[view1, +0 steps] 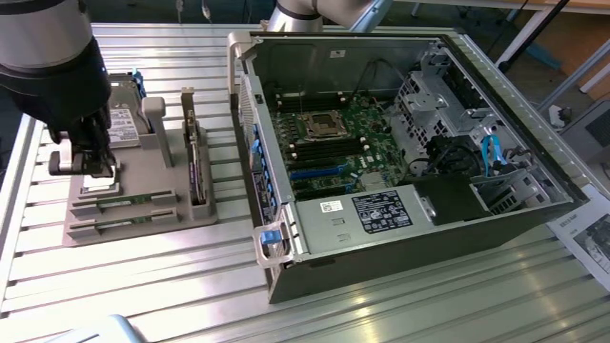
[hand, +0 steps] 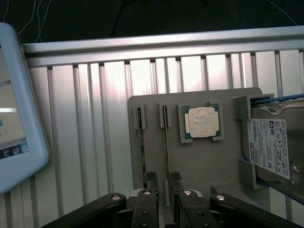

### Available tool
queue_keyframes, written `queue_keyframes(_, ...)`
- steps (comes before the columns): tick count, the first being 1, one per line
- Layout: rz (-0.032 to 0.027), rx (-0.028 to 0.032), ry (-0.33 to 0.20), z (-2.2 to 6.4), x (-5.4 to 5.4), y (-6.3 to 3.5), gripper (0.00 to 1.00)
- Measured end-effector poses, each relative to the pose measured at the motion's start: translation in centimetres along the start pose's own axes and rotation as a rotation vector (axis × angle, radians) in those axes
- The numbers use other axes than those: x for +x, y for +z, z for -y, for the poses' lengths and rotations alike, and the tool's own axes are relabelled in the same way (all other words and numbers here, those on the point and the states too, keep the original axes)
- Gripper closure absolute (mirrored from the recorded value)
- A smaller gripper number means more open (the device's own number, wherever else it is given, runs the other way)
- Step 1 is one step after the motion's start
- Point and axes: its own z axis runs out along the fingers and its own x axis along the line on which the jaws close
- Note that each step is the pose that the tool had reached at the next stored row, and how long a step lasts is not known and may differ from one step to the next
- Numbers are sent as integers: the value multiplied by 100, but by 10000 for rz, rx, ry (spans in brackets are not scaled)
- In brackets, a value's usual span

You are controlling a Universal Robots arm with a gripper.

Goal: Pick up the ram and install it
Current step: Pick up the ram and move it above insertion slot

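Two green ram sticks stand on edge in slots of a grey holder tray (view1: 143,232). In the wrist view one ram stick (hand: 166,142) appears between my fingertips and the other ram stick (hand: 141,147) lies just beside it. My gripper (hand: 163,178) is open, well above the first stick, not clamped on it. In the exterior view the gripper (view1: 93,170) hangs well above the tray, seen over the processor. The open computer case (view1: 401,143) shows its motherboard (view1: 329,143) with dark memory slots.
On the same tray sit a square silver processor (hand: 202,122), a hard drive (hand: 273,147) and a dark expansion card (view1: 196,168) standing on edge. A light-blue device (hand: 19,118) lies beside the tray. The table (view1: 143,286) is ribbed aluminium.
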Motion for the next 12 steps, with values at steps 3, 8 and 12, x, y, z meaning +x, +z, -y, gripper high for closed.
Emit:
queue_keyframes(3, 0, 0, -18, 4, 25, 64, 76)
queue_keyframes(8, -2, -1, -48, 12, 67, 162, 76)
queue_keyframes(12, -4, -3, -80, 19, 112, 262, 76)
